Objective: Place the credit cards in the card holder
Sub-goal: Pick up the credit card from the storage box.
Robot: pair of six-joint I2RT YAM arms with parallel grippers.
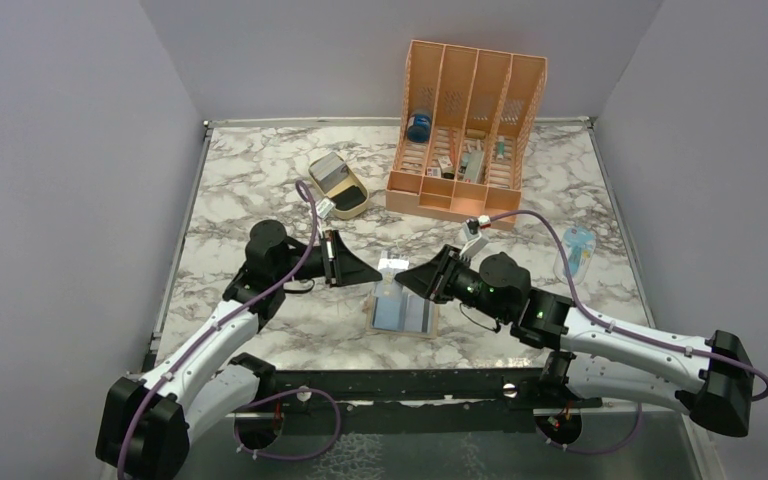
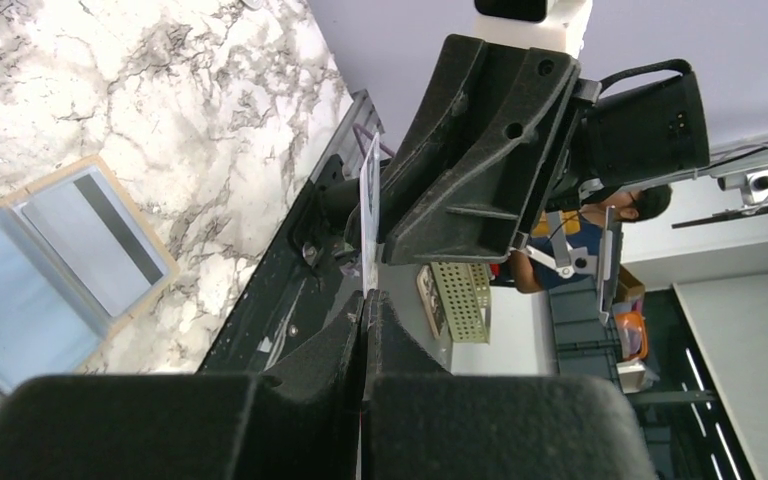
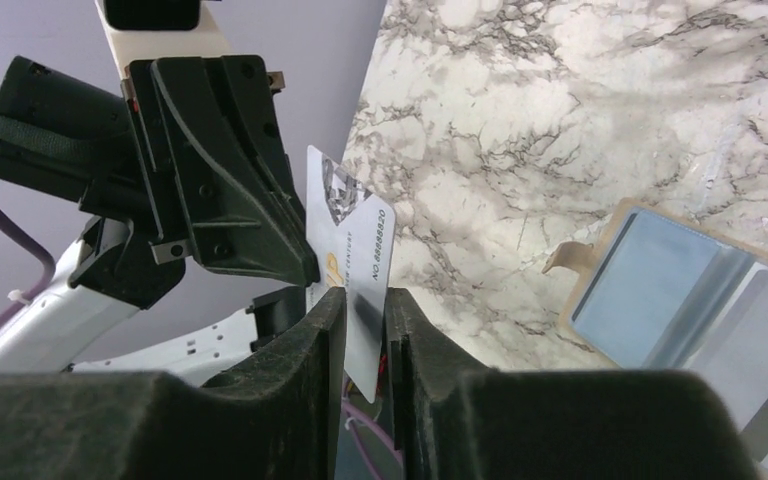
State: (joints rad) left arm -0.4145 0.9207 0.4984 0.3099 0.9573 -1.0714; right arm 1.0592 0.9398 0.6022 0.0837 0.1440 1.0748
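Left tool clamped tight, right tool slightly parted — tips nearly meeting

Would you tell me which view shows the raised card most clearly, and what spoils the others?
Right wrist: the card is sharp, its number legible. Left wrist: it shows edge-on, a sliver, beyond dark, blurred fingers. Top external: evenly lit, but the card is tiny.

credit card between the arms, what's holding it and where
Credit card: left jaws pinch one end; the other end sits between the right jaws, clamped or not cannot be told.
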